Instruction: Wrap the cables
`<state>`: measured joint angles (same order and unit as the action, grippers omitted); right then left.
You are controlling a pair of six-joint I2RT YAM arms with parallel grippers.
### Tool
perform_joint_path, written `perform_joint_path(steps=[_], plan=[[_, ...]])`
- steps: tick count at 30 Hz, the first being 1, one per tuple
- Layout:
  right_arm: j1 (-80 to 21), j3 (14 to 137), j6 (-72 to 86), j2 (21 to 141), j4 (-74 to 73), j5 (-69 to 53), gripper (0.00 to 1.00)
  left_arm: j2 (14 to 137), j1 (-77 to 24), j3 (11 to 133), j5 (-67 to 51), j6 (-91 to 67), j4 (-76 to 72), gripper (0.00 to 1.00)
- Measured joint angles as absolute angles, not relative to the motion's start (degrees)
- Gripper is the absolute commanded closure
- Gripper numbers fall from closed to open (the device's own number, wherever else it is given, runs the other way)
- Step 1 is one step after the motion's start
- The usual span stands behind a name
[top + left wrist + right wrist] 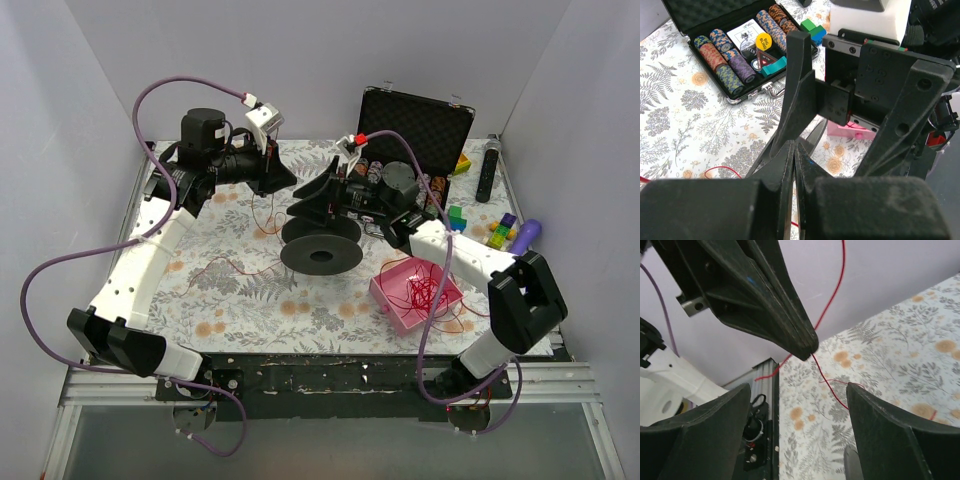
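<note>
The cables are thin red wire. A tangled pile (425,290) lies in a pink tray (388,303), and a strand (235,262) trails over the floral table. My left gripper (288,182) is shut, and in the right wrist view its tip pinches a red strand (830,381) that runs up and down from it. In its own view the fingers (794,146) are pressed together, with red wire (722,169) on the table beside them. My right gripper (312,197) is open and empty, its jaws (797,410) either side of the left gripper's tip. A black spool (320,255) sits just below both grippers.
An open black case of poker chips (415,120) stands at the back right and shows in the left wrist view (735,65). A black remote (487,170), coloured blocks (500,235) and a purple object (527,235) lie along the right edge.
</note>
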<state>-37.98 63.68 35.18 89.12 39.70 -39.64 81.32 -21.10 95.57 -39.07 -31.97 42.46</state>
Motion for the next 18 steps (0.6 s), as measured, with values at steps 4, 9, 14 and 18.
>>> perform_joint_path(steps=[4,9,14,18], plan=[[-39.97,63.9,39.7,91.0,45.71,-38.2,0.18,81.32,-21.1,95.57,-39.05,-32.01,42.46,1.0],[-42.54,65.08,42.11,93.01,49.15,-34.85,0.28,81.32,-21.12,95.57,-39.05,-32.03,42.41,1.0],[-44.01,66.26,44.05,96.38,49.95,-32.71,0.56,81.32,-21.1,95.57,-39.09,-32.25,42.39,1.0],[-44.03,66.35,45.19,98.19,49.8,-31.92,0.99,81.32,-21.12,95.57,-39.24,-32.23,42.46,1.0]])
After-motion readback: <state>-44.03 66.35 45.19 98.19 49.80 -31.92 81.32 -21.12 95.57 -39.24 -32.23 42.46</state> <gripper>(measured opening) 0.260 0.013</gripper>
